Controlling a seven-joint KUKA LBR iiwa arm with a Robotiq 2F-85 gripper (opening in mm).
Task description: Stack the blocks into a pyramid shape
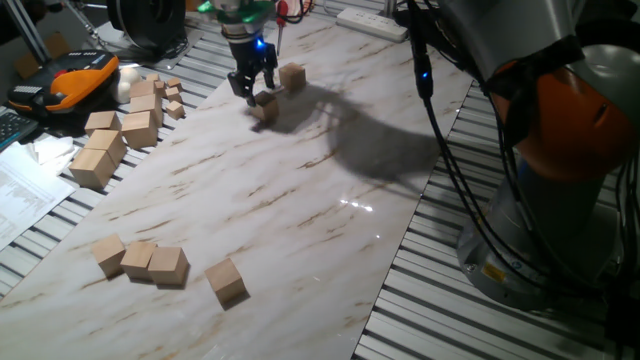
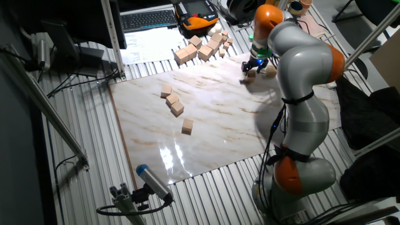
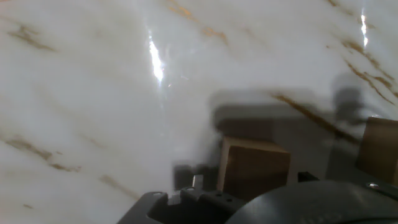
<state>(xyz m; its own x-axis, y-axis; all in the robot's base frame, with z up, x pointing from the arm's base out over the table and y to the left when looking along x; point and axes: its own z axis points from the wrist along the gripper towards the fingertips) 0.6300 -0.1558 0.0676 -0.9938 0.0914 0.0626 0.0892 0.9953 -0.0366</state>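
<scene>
Marble counter (image 1: 300,200) lying under me; my jaws (image 1: 253,93) open over tan block (image 1: 265,102), second block (image 1: 292,76) sitting just beside.

Lab: robot arm (image 2: 300,81) (cabled bench).

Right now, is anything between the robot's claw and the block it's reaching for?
No. The gripper hangs right over the block, its fingers around the top. A second block sits apart, beside it.
</scene>
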